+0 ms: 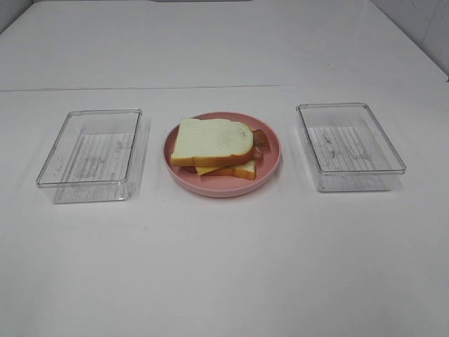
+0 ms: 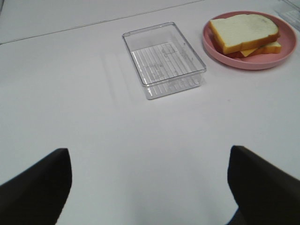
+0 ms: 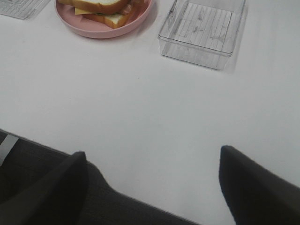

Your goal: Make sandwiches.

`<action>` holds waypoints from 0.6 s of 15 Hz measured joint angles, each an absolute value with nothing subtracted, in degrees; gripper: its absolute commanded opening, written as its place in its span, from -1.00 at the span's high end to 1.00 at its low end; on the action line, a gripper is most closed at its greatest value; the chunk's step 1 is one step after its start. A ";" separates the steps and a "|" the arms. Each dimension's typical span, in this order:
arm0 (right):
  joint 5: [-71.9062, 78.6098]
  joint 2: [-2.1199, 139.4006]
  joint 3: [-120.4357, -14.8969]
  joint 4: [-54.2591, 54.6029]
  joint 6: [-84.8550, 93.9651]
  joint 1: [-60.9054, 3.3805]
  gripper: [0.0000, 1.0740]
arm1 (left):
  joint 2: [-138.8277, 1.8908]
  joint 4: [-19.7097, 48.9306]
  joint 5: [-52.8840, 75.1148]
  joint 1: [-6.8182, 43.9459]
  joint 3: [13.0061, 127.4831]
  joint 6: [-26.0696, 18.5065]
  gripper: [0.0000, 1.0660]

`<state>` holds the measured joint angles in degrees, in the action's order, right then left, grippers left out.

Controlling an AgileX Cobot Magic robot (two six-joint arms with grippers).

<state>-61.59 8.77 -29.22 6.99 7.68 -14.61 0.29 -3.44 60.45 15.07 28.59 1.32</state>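
Observation:
A stacked sandwich of white bread slices with orange-brown crust lies on a round pink plate in the middle of the white table. Yellow cheese and a reddish-brown strip peek out between the slices. The left wrist view shows the sandwich far off, beyond my left gripper, whose dark fingers stand wide apart over bare table. In the right wrist view my right gripper is also open with nothing between its fingers, near the table's front edge, with the sandwich far away. Neither arm shows in the exterior high view.
Two clear plastic trays flank the plate, both holding nothing: one to the left and one to the right. The left tray and right tray appear in the wrist views too. A dark floor strip lies below the table edge.

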 measured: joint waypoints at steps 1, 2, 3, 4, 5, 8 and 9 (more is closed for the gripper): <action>-61.59 8.08 -29.22 7.28 7.68 -13.75 -0.38 | 0.29 -3.44 60.45 11.92 28.59 1.32 -0.60; -61.54 7.10 -29.22 7.62 7.68 -11.17 -0.38 | 0.29 -3.44 60.45 8.71 28.59 1.32 -0.60; -61.54 6.07 -29.16 8.02 7.68 -7.73 -0.38 | 0.29 -3.44 60.45 5.79 28.59 1.32 -0.60; -61.48 5.39 -29.16 8.14 7.68 -6.30 -0.38 | 0.29 -3.44 60.45 4.41 28.59 1.32 -0.60; -61.48 3.61 -29.16 8.31 7.68 -3.15 -0.38 | 0.29 -3.44 60.45 2.29 28.59 1.32 -0.60; -61.42 -0.34 -29.16 8.48 7.68 0.23 -0.38 | 0.29 -3.50 60.39 1.03 28.59 1.32 -0.60; -61.42 -0.34 -29.16 8.48 7.68 0.23 -0.38 | 0.29 -3.50 60.39 1.03 28.59 1.32 -0.60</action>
